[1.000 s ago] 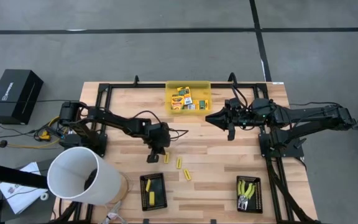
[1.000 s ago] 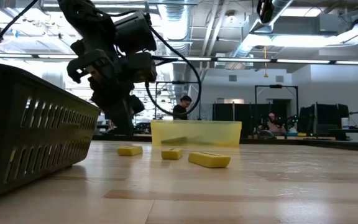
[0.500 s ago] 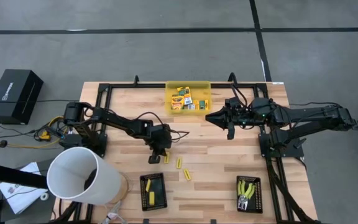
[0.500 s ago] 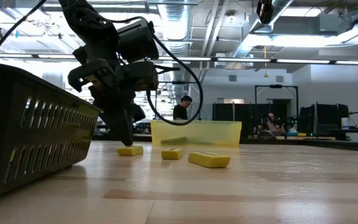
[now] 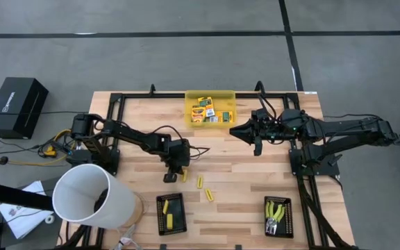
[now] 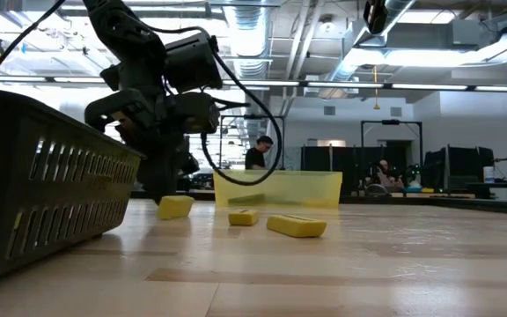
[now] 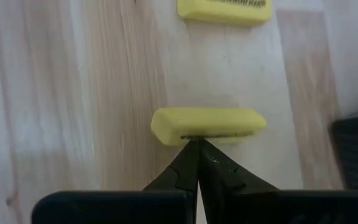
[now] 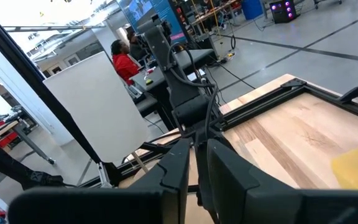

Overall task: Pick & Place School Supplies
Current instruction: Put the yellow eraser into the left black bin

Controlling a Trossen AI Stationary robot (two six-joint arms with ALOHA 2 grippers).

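We have the left gripper [image 7: 194, 144] shut against a yellow stick [image 7: 208, 124], beside two loose sticks at six o'clock from the yellow bin [image 5: 210, 96]; most sorting remains

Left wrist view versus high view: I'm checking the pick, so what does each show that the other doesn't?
Only the left wrist view shows the left gripper with fingertips shut together against the edge of a short yellow stick; whether it is gripped is unclear. Only the high view shows the translucent yellow rectangular bin, the black tray with two yellow sticks, the black tray with the yellow-green-handled tools, and the right gripper waiting near the bin. Both show the wooden table and a second loose yellow stick.
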